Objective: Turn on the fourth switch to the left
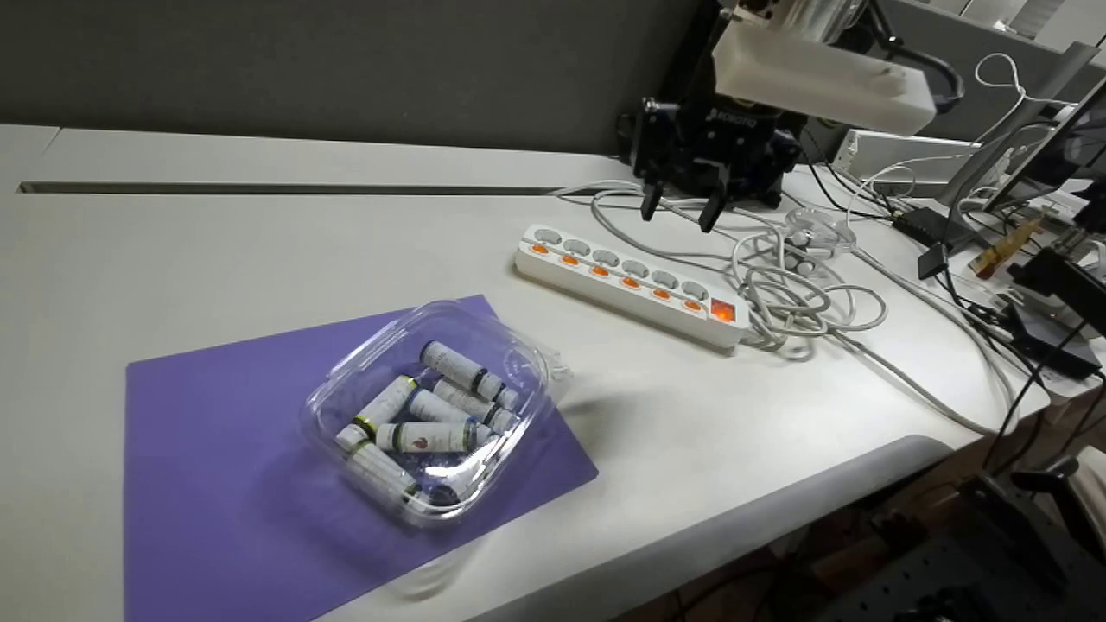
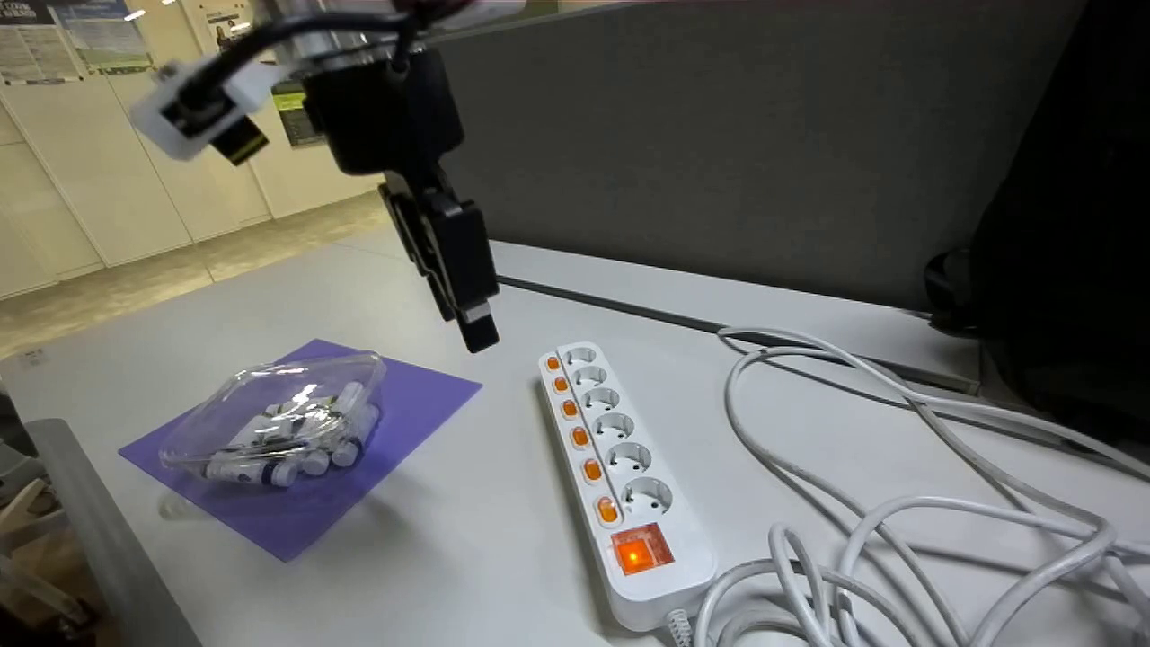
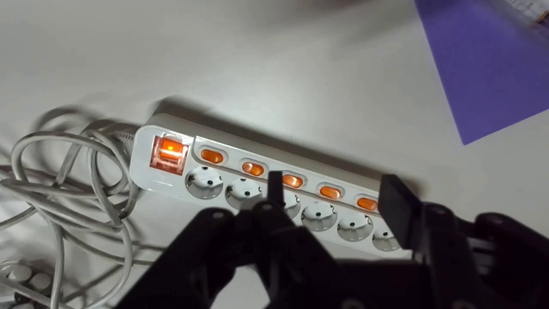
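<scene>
The gripper (image 3: 336, 196) has its fingers apart; those orange switches (image 3: 293, 181) sit pretty tight on the power strip (image 3: 273, 155), so one tip could easily nudge a neighbour.

Jaws apart on the claw (image 3: 333, 182), overlapping the power strip (image 3: 311, 189) in view; contact unclear. Main rocker (image 3: 171, 148) lit orange. Five orange switches (image 3: 330, 191) visible. One finger (image 3: 275, 186) covers part of third socket (image 3: 293, 207) from the rocker. Cable (image 3: 58, 136) coiled at the rocker end. Purple sheet (image 3: 493, 77) upper right on worktop (image 3: 300, 77).
</scene>
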